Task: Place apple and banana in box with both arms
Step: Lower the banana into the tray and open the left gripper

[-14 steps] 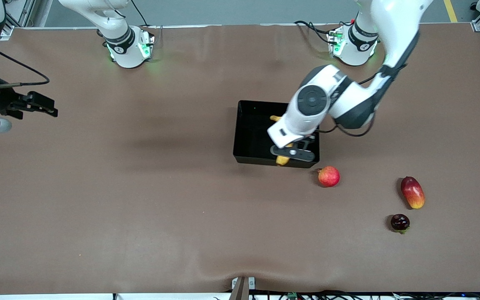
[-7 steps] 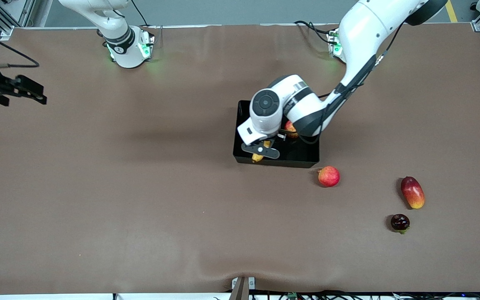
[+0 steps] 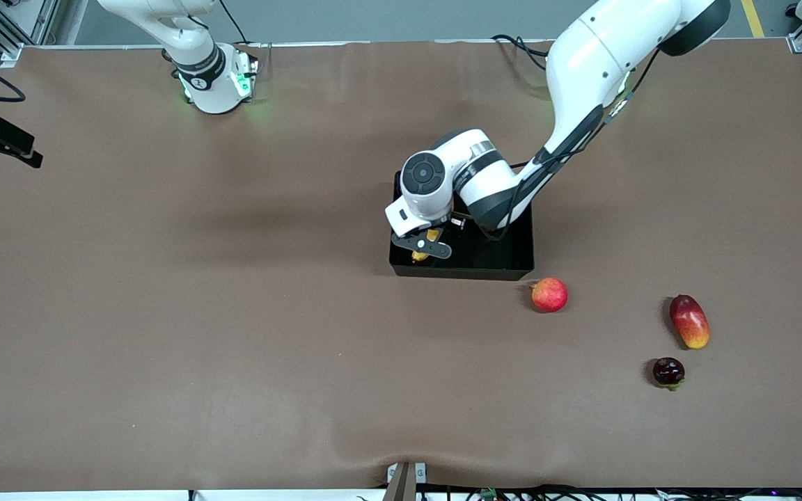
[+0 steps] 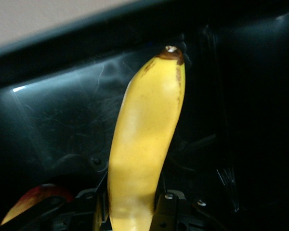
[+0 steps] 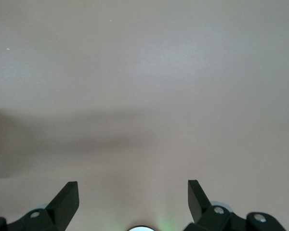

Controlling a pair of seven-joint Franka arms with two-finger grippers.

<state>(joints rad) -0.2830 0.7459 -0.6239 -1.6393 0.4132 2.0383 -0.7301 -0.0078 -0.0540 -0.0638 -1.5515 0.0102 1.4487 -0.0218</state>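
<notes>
My left gripper [image 3: 420, 248] is low inside the black box [image 3: 505, 268], shut on the yellow banana [image 3: 431, 236]. In the left wrist view the banana [image 4: 144, 139] runs out from between the fingers [image 4: 166, 208], its dark tip close to the box wall [image 4: 62, 86]. A red-and-yellow apple [image 4: 32, 201] lies in the box beside the gripper; in the front view the left arm hides it. My right gripper [image 3: 25, 153] is open and empty, held over bare table at the right arm's end; the right wrist view [image 5: 132, 197] shows only table under it.
A pinker-red round fruit [image 3: 549, 294] lies just outside the box, at the corner nearer the front camera. A red-yellow mango [image 3: 689, 321] and a dark round fruit [image 3: 668, 371] lie toward the left arm's end.
My left gripper has carried the banana across the box toward the right arm's end and now covers the apple in the front view. My right gripper has drawn back toward the table's edge.
</notes>
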